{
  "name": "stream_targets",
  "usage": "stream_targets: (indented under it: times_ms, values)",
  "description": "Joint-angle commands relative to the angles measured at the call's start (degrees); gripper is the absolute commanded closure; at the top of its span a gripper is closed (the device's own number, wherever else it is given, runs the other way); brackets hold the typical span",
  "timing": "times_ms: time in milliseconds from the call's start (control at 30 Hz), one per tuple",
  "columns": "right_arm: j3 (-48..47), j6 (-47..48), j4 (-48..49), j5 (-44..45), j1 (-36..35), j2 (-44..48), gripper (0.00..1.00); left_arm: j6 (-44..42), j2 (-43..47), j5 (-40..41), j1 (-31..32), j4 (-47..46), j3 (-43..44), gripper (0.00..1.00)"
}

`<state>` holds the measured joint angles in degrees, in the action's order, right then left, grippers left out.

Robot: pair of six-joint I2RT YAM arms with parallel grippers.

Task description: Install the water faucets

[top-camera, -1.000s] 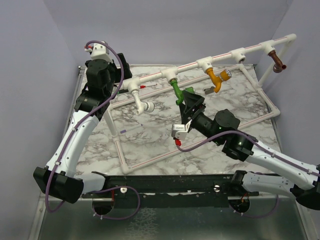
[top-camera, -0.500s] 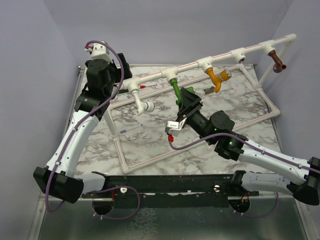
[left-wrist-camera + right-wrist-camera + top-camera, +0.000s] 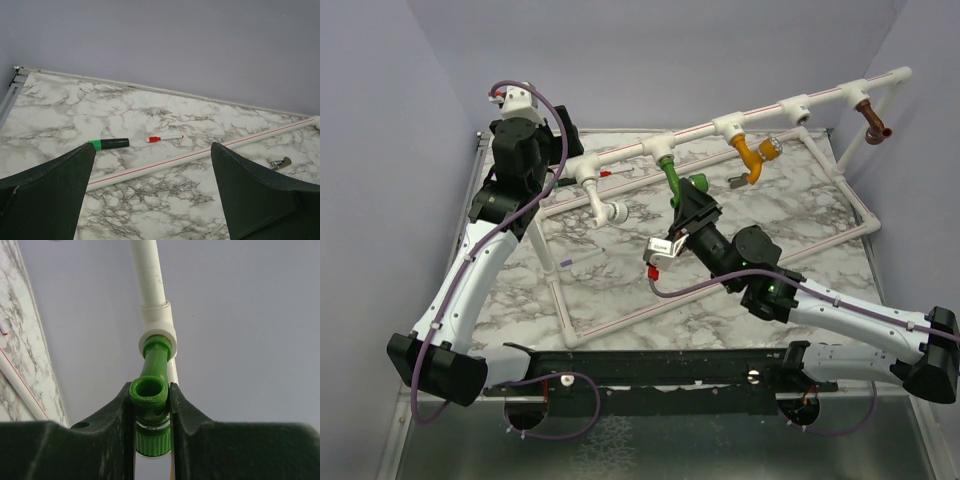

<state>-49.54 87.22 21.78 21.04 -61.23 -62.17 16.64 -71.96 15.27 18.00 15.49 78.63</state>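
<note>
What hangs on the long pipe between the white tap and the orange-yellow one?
The green faucet, pinched by the right gripper; the right wrist view shows it best.

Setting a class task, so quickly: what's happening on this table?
The right gripper is closed on the green faucet, which hangs from a white tee fitting on the raised pipe. The left gripper is open and holds nothing. A white faucet, an orange-yellow faucet and a brown faucet also hang from that pipe.

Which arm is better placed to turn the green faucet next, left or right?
Right. The right gripper is clamped on the green faucet, which sits in the white fitting, so it can likely turn it from there. The left gripper is open and empty, facing out across the table.
</note>
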Motion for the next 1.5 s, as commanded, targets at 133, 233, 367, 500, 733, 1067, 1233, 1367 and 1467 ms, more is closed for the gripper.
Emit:
stream_targets:
  times_ms: [133,233,367,500,733,1067,1233,1367,1467]
  values:
    - [1.6,-17.0,11.8,4.4,-3.3,-2.6,0.99,-0.6,-2.8,-3.9,1.2,11.5,-3.5,0.01]
    - [1.8,-24.8,15.5,5.7,-3.8,-3.6,1.0,-0.7,-2.7,-3.9,1.2,11.4,-3.5,0.01]
    - [1.7,-35.5,19.7,7.1,-3.9,-4.0,1.0,-0.7,-2.7,-3.8,1.2,11.4,-3.5,0.01]
    - [1.5,-48.1,21.9,7.9,-3.9,-3.4,0.99,-0.7,-2.7,-3.8,1.2,11.5,-3.5,0.01]
    - [1.9,-68.1,25.6,7.9,-3.9,-2.8,1.0,-0.7,-2.4,-4.0,1.1,11.5,-3.5,0.01]
    - [2.9,-95.0,32.8,14.8,-3.9,-3.4,0.99,-0.7,-2.1,-4.2,1.1,11.4,-3.5,0.01]
    - [2.4,-109.1,31.3,21.6,-3.9,-3.6,0.99,-0.5,-2.3,-4.5,1.1,11.4,-3.5,0.01]
    - [0.3,-121.6,23.8,26.9,-3.9,-3.4,0.99,-0.4,-2.2,-4.6,1.1,11.4,-3.5,0.01]
    - [-1.3,-131.8,18.1,29.6,-3.8,-2.9,0.99,-0.5,-2.2,-4.5,1.1,11.4,-3.5,0.01]
